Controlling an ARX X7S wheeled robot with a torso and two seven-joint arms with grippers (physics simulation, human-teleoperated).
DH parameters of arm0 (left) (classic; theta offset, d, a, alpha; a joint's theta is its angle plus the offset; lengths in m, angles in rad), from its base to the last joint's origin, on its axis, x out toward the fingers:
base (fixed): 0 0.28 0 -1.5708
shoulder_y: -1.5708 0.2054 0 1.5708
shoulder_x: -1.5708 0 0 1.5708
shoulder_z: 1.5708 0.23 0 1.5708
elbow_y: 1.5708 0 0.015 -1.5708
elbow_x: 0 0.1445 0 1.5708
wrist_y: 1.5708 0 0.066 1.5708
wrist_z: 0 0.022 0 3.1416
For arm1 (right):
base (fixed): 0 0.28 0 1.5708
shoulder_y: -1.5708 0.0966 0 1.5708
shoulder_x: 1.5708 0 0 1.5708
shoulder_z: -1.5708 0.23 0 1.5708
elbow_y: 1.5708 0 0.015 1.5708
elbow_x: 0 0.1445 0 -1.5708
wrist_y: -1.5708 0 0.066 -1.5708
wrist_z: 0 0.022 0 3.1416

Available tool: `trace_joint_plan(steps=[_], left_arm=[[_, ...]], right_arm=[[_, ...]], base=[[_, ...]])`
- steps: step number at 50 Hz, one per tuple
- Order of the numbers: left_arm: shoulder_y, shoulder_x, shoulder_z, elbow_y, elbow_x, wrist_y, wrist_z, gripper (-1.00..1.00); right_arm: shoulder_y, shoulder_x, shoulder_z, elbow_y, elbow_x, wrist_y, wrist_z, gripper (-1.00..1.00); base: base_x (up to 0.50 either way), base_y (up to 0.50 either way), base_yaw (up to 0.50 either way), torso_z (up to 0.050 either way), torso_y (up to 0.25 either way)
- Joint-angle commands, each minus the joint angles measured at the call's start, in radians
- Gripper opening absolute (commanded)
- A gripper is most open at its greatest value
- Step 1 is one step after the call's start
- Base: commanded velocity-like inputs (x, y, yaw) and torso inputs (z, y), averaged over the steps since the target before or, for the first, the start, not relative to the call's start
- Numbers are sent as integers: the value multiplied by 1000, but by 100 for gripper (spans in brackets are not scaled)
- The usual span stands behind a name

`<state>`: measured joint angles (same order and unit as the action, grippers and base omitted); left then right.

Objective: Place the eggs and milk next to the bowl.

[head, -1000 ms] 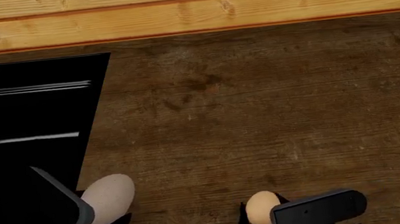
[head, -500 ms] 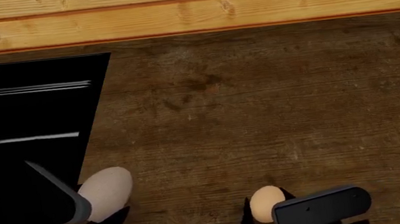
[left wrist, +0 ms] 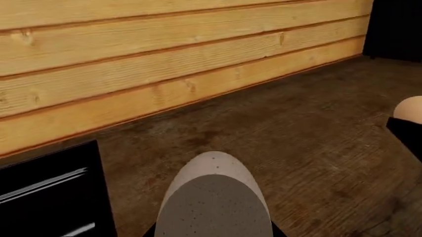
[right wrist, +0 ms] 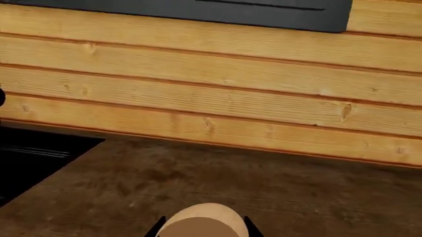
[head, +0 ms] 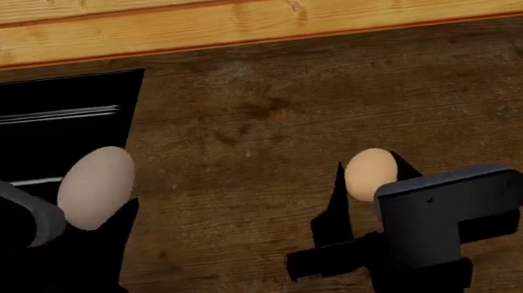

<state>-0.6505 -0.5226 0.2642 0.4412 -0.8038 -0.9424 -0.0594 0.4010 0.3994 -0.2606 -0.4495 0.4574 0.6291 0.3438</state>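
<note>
My left gripper is shut on the larger pale beige-grey egg, held above the left edge of the wooden counter; the speckled egg fills the lower middle of the left wrist view. My right gripper is shut on the smaller orange-tan egg, held above the counter's middle; this egg shows low in the right wrist view. The orange egg also peeks in at the edge of the left wrist view. The milk and the bowl are out of view.
A black sink covers the left of the head view. A brown wooden counter runs to a light plank wall at the back. A dark panel hangs on the wall.
Both grippers have risen and moved forward with their eggs: the pale egg went up along the left side, the orange egg up toward the counter's middle.
</note>
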Motion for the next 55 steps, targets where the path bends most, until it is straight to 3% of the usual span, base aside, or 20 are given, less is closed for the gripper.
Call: trace_joint_plan(steps=[1,24,45,55], left_arm=[[3,43,-130,97,-69,-19,-106,-100],[26,27,-238,201,-59,8,-242,-100],[41,24,-224,192,-7,52,-253,-100],[37,22,-208,202,-9,45,-257,-100]], right_arm=[[111,-10,45,-46,-30,64,-5,-100],[252,17,59,-121,-56,103,34,-100],[223,12,47,-99,-76,51,41,-100],[211,15,60,-113,-61,60,46,-100]], base=[[0,0,0,0,0],[0,0,0,0,0],[0,0,0,0,0],[-436,87,0,0,0]])
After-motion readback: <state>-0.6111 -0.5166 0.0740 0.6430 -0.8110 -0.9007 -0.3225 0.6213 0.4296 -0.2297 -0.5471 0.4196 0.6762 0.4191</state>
